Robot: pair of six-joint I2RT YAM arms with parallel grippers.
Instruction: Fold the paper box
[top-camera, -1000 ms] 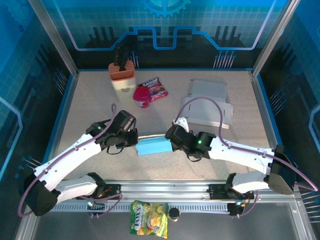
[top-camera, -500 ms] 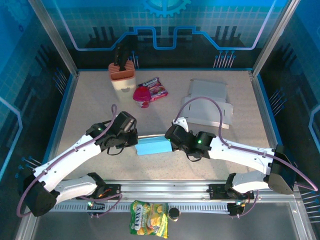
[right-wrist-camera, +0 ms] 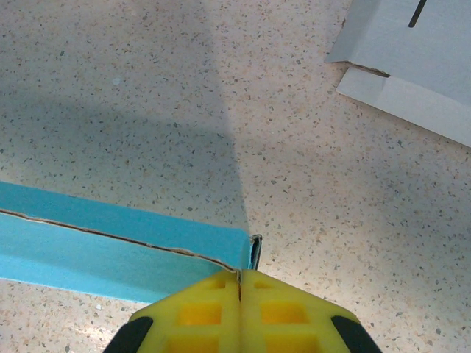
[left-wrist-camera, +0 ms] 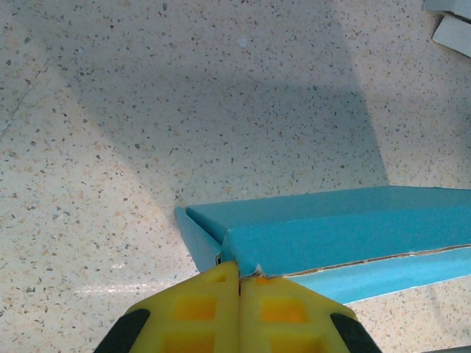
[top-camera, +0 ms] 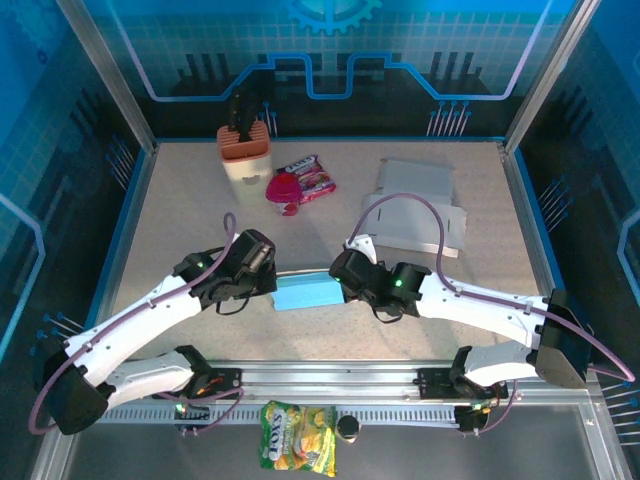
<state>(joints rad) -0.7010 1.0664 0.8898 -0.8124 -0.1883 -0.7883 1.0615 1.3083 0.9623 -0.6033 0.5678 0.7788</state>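
The blue paper box lies low over the table's front middle, stretched between my two grippers. My left gripper is shut on its left end; in the left wrist view the yellow fingertips pinch the corner of a blue flap of the box, with the gripper closed tight. My right gripper is shut on the right end; in the right wrist view the box has its cardboard edge caught between the tips of the gripper.
A flat grey cardboard blank lies at the back right, its corner showing as cardboard. A beige holder with an orange top, a pink snack pack and a red cup stand at the back left. A snack bag lies beyond the front rail.
The left wrist has shifted slightly right and turned a little while holding the box's end. The box and the right arm have barely moved.
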